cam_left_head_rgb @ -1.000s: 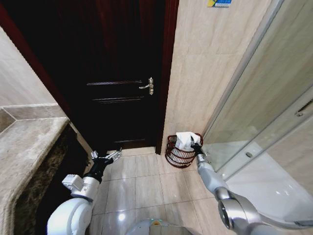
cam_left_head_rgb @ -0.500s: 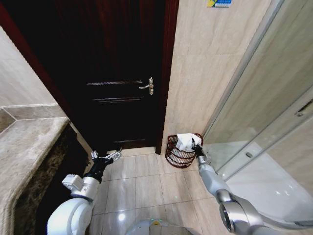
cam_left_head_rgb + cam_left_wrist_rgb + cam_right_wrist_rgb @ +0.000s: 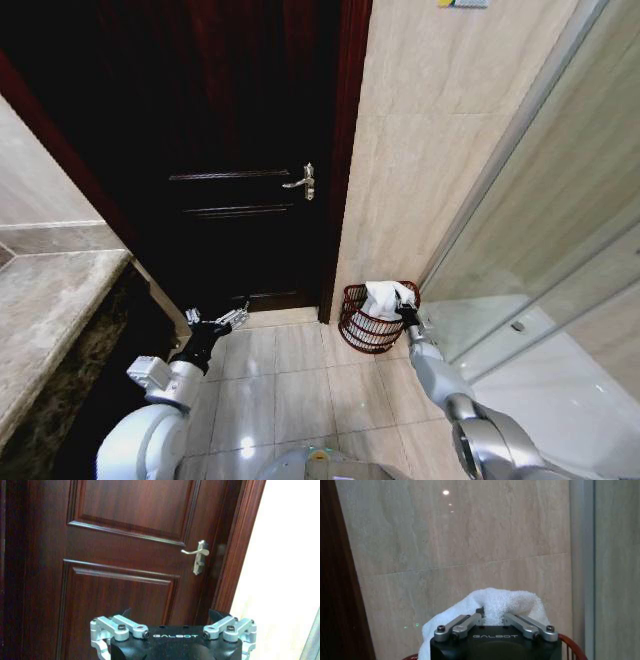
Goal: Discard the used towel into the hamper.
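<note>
- White towel (image 3: 384, 297) is hanging bunched over the hamper (image 3: 362, 326), which is sitting on the floor in the corner between door frame and shower glass.
- Right hand (image 3: 404, 311) is clamping the towel's top, just above the rim.
- Left hand (image 3: 215, 322) is idling low near the door (image 3: 240, 180), fingers spread, holding nothing.
- Judgement: nearly finished; letting go is what remains.

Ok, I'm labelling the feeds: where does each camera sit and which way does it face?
Head view: high, looking down at floor, door, hamper; both arms show.
Left wrist view: behind the left gripper, facing the door.
Right wrist view: behind the right gripper, shut on the towel over the hamper.
Shared: head and left wrist views show the door handle; head and right wrist, the towel.
</note>
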Tool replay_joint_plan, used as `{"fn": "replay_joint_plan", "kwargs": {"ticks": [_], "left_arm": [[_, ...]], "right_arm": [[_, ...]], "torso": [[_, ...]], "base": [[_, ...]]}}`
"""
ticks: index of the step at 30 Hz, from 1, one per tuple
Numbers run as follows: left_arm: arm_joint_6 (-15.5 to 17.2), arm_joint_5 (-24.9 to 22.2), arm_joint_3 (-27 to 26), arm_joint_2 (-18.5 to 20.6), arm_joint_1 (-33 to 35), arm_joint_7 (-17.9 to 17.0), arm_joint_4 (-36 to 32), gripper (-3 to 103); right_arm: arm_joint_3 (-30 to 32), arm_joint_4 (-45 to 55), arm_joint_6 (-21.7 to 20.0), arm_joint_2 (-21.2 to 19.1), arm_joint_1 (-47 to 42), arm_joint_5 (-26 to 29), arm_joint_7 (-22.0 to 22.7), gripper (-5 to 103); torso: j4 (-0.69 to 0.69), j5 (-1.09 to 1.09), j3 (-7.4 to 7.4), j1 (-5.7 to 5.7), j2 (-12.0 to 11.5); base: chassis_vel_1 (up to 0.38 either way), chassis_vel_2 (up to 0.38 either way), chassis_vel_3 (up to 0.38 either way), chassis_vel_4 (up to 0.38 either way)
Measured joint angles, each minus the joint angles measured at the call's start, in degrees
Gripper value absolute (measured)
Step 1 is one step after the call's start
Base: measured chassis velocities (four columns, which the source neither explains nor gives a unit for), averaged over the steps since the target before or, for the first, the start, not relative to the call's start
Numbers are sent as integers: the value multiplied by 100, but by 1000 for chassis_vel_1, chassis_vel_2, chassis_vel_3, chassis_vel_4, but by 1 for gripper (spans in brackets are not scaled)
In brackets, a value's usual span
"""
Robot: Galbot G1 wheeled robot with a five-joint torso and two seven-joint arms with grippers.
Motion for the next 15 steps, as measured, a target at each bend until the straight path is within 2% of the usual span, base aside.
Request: {"fn": "replay_joint_plan", "kwargs": {"ticks": [10,15], "left_arm": [[0,0,0,0,1,0,0,100],[0,0,0,0,1,0,0,100]], "right_arm": [[20,22,-6,-20,-50,-36,-109,7],[21,31,-6,-26,-53,-35,-126,7]], "torso": [[1,1,-1,-4,3],[1,1,-1,-3,3]], "base": [[5,-4,-4,5],[-54,51,75,-61]]}}
